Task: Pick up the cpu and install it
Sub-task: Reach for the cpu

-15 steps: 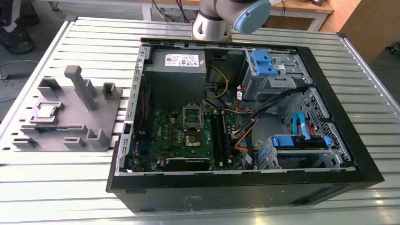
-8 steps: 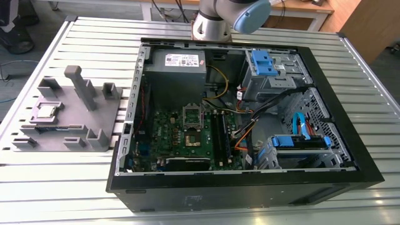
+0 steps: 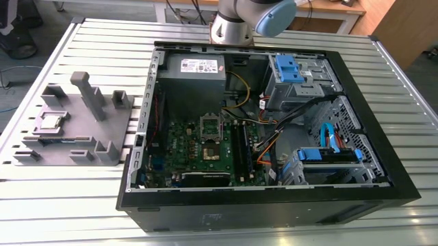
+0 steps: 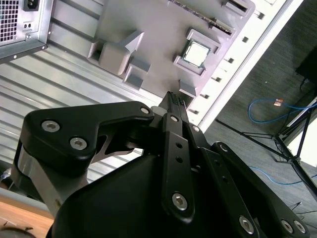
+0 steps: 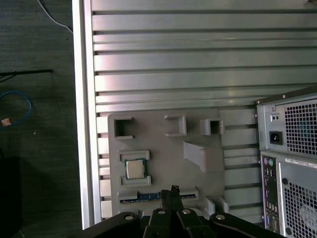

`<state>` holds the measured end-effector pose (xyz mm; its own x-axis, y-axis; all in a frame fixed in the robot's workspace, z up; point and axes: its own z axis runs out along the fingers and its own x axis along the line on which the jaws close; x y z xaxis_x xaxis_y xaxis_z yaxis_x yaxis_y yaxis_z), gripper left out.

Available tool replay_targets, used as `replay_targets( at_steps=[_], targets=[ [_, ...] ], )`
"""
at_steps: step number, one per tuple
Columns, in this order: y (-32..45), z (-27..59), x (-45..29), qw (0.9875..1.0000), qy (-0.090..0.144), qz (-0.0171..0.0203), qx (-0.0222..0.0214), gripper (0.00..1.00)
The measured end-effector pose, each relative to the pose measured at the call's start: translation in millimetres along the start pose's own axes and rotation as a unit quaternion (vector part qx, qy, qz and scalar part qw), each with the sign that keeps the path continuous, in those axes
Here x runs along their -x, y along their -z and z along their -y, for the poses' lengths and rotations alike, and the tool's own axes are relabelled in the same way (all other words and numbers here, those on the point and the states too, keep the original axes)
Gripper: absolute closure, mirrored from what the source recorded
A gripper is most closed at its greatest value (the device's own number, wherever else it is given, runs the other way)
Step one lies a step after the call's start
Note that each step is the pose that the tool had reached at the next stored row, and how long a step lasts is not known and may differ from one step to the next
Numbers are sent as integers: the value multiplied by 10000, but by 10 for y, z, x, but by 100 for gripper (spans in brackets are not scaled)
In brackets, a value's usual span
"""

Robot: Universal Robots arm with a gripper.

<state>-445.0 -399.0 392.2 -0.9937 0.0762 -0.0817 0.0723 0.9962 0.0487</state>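
gripper [image 4: 174, 97]: fingers pinched together, holding nothing, hovering over grey fixture tray [image 4: 158, 29] | cpu [image 4: 196, 53]: lying in tray's square pocket | open computer case [image 3: 274, 205]: green motherboard [image 3: 184, 148] inside

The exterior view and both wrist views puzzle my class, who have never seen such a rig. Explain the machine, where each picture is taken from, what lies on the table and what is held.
The machine is a robot arm with a gripper. The exterior view comes from a camera off the arm; both wrist views come from cameras riding on the arm. On the slatted metal table stand an open computer case with a green motherboard and a grey holder tray. The cpu lies in that tray. The gripper is shut, apart from the cpu, holding nothing.
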Motion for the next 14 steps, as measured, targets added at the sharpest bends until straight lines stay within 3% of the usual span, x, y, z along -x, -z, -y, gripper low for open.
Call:
replay_targets(
  at_steps=[14],
  targets=[
    [-3,10,-50,10000,0,6,1,89]
  ],
)
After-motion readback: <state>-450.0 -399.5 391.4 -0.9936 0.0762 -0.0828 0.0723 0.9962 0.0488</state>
